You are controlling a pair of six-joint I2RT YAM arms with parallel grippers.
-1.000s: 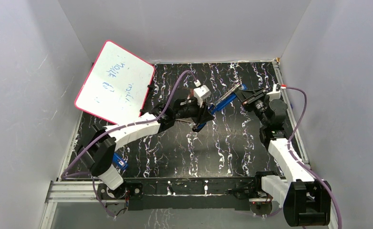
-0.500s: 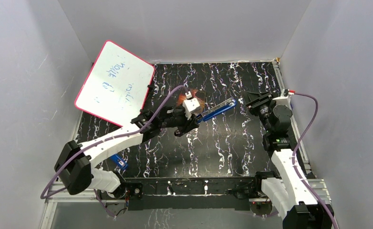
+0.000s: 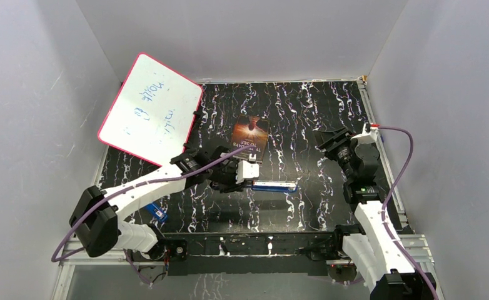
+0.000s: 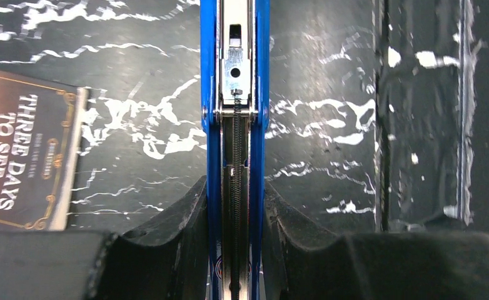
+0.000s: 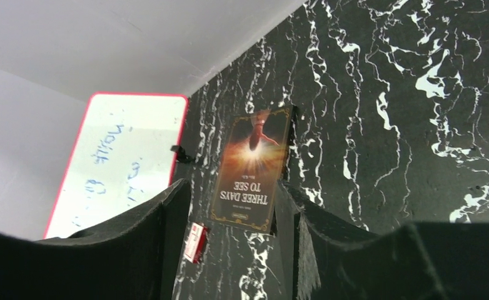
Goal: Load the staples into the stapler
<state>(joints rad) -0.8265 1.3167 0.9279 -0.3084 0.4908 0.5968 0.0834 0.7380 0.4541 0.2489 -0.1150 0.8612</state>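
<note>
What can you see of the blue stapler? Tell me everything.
The stapler is slim, with blue sides around a silvery metal channel. A thin dark spring runs down its middle to a shiny pusher. The left gripper clamps its near end from both sides. It points toward the robot's right, roughly level, low over the marbled table, near a book. It doesn't touch the table.

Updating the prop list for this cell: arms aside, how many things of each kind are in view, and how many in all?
Whiteboard: 1
Book: 1
Blue stapler: 1
Red-and-white box: 1
Small blue item by the left arm's base, kind unclear: 1
Total: 5
</note>
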